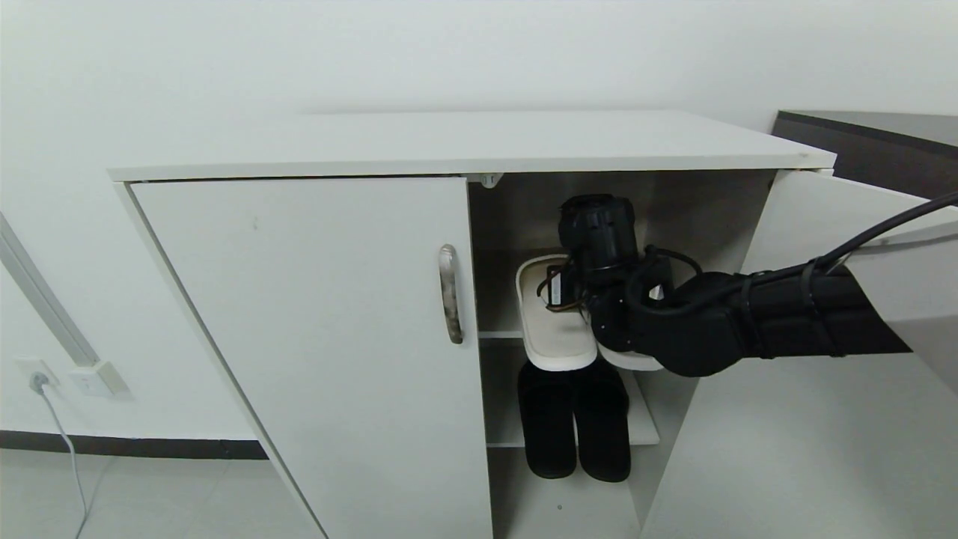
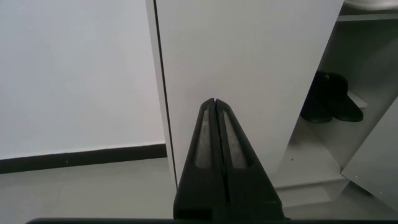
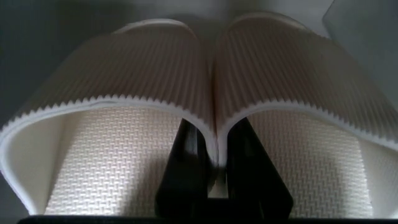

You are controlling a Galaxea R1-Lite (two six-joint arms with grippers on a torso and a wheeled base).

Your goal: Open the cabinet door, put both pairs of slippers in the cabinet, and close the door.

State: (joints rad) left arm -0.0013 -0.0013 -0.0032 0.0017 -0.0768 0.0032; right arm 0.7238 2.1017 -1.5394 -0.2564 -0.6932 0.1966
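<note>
White cabinet (image 1: 464,138) against white wall (image 1: 224,52); grey floor (image 1: 150,494)

A plain office-like room is indicated by a bare white wall (image 1: 150,75), a wall socket (image 1: 34,372), dark skirting (image 1: 135,445) and a white cabinet (image 1: 464,142).

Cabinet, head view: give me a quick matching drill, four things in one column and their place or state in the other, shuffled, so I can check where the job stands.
Things:
1. white slippers
2. black slippers
3. left door
4. right door

Place or state:
A. swung open
B. held in the right claw, at the upper shelf
C. closed
D. lying on the lower shelf

Pairs: 1-B, 2-D, 3-C, 4-A
</note>
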